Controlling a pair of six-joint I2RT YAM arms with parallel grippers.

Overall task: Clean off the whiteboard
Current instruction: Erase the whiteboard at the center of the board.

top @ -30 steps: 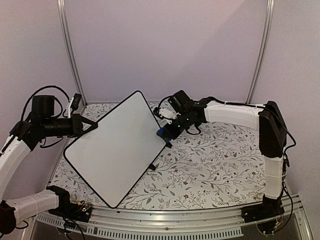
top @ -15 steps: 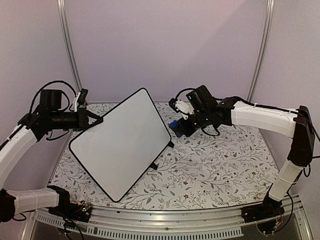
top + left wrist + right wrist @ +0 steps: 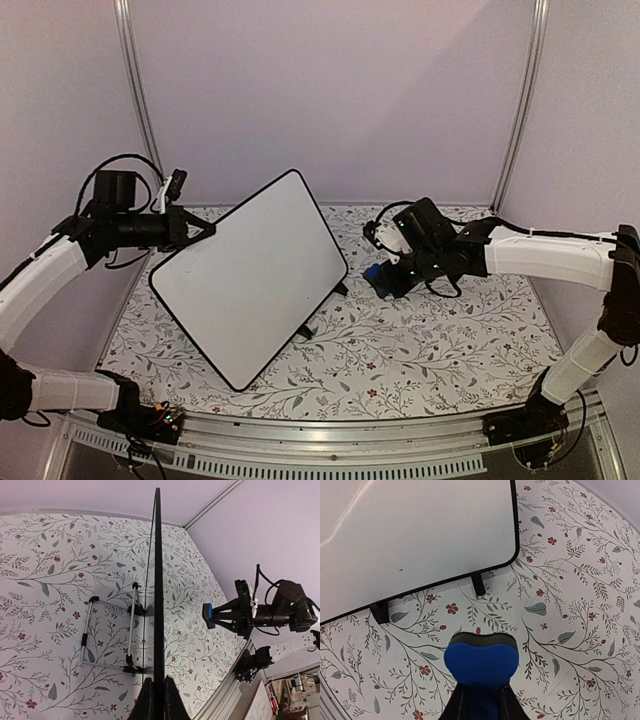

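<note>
Over the floral-print tabletop (image 3: 430,350), the left gripper (image 3: 207,232) clamps the edge of the large white, black-rimmed rectangular whiteboard (image 3: 255,285), which stands tilted. Apart to its right, the right gripper (image 3: 380,278) pinches a blue foam eraser block (image 3: 481,662).

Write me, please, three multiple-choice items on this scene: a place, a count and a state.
1. Where is the rounded blue eraser block? A. on the tablecloth B. in the right gripper C. on the wall
2. How many black feet show under the large white black-rimmed whiteboard? A. one B. four C. two
3. How does the whiteboard stand? A. tilted up, rim in the left gripper B. flat C. hung on the wall
Answers: B, pinched there; C, a pair in the right wrist view; A, its edge is clamped.
</note>
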